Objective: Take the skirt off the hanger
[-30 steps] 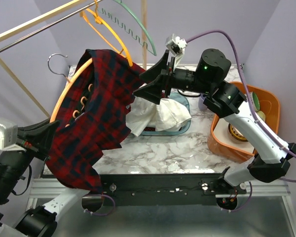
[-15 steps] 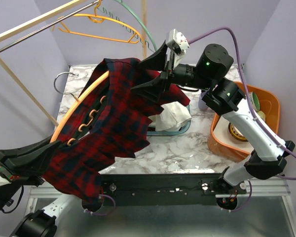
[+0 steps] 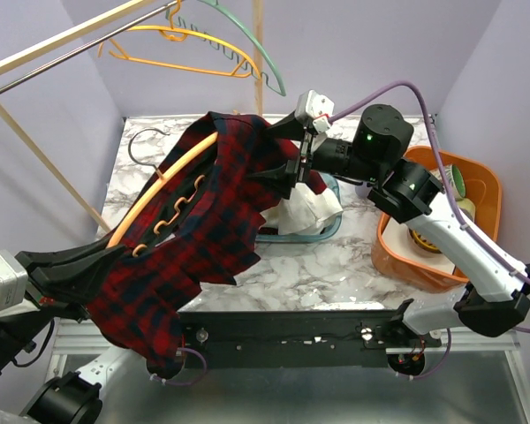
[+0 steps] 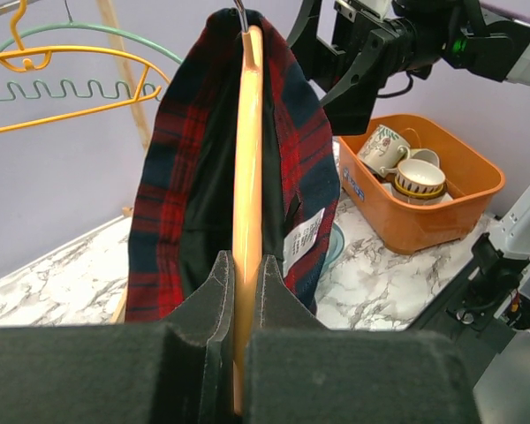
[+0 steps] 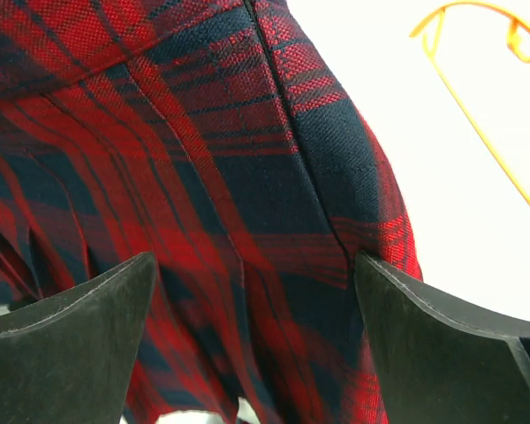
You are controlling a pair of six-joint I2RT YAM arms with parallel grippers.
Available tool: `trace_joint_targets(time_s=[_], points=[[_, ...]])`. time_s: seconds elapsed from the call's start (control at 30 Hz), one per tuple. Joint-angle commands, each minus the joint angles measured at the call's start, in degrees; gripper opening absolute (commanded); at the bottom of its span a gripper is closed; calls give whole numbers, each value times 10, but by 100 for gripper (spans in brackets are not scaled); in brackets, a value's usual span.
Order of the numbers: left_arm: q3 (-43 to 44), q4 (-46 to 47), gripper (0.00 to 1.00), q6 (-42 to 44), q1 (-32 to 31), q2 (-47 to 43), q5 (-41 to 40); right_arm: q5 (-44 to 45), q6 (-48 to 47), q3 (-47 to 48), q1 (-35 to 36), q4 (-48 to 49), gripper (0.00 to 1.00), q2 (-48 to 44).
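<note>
Hanger-end first: left pincer [image 4: 245, 269] pressed together on the tail of the orange hanger [image 4: 247, 132], holding it slantwise over the bench [image 3: 336, 265]. One plaid skirt [image 3: 212, 221], red and navy, wraps that hanger along most of its arc. Not off yet, so I'd call the job early; pulling the cloth free is all left to do. Right pincer [image 5: 254, 291] spread wide at the skirt's upper end, fabric between its jaws, not pinched. Beyond: one white cloth [image 3: 311, 205], one orange bin [image 3: 481, 177], three mugs [image 4: 380, 150] countable inside. Farthest, on the rail [image 3: 62, 40], bare orange hanger [image 3: 177, 64] and bare green hanger [image 3: 267, 64]; three hangers total.
</note>
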Motion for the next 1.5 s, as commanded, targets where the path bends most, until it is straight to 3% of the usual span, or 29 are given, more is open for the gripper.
trace_joint_targets(time_s=[0.0,0.33,0.57,0.67,0.77,0.8,0.87,0.9,1.2,1.33,1.47], points=[[3,96,0,8,0,4,6,54,-20,32,2,-30,100,-20],[0,97,0,9,0,14,-8,113,-29,34,1,-45,100,-37],[16,99,0,9,0,19,2,102,-44,53,-3,-58,100,-3],[21,104,0,9,0,23,-7,37,-33,31,-36,-35,96,8],[32,105,0,7,0,41,-9,-8,2,26,-77,-30,64,31],[35,105,0,6,0,42,-14,-14,13,22,-97,-23,40,32],[37,112,0,7,0,46,-50,-28,42,-10,-115,-3,21,21],[39,114,0,7,0,45,-65,-31,47,-23,-130,19,1,16],[52,170,0,-41,0,33,-234,34,141,-98,-190,77,1,-15],[52,193,0,-55,-1,30,-262,59,169,-143,-196,110,1,-34],[48,215,0,-74,0,38,-248,23,191,-161,-196,131,1,-33]])
